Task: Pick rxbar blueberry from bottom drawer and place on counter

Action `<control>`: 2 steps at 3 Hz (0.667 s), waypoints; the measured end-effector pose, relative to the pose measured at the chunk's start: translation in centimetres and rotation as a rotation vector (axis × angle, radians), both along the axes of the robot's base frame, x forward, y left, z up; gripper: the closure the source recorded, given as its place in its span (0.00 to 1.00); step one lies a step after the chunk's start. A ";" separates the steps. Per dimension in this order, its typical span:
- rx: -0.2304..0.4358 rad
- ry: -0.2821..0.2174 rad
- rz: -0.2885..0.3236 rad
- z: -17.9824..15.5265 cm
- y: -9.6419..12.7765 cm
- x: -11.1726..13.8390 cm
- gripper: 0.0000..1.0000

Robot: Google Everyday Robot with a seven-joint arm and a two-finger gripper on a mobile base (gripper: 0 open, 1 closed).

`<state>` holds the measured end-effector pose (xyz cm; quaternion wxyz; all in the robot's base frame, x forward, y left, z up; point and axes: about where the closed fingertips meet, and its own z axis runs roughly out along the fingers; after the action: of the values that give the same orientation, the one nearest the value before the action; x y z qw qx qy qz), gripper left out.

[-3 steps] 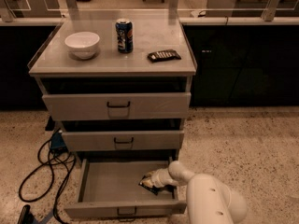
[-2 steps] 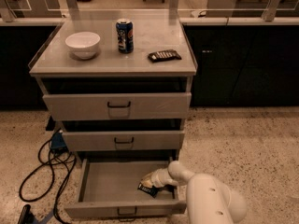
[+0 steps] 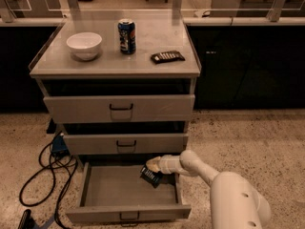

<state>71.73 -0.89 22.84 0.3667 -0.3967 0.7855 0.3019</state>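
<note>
Counter (image 3: 143, 67) tops the three-drawer cabinet. Bottom drawer (image 3: 114, 191) stands pulled out with its tray exposed. Gripper (image 3: 152, 168) sits at the tray's right rear, its claw pinching the rxbar blueberry (image 3: 151, 177), which hangs tilted inside the drawer.

Warm, dim light from overhead puts a soft sheen on the counter (image 3: 157, 37). The bowl (image 3: 84, 45) and the can (image 3: 127, 36) cast short shadows. The recesses above the drawer fronts are dark. The gripper (image 3: 152, 168), at the right rear of the bottom drawer (image 3: 109, 190), clasps the rxbar blueberry (image 3: 151, 176) in shade.
</note>
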 end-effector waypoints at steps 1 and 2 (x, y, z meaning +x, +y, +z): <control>0.096 -0.042 -0.038 6.8 -3.1 1.9 1.00; 0.109 -0.041 -0.042 7.8 -3.8 1.6 1.00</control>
<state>73.31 -4.67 30.59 0.4102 -0.3656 0.7683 0.3285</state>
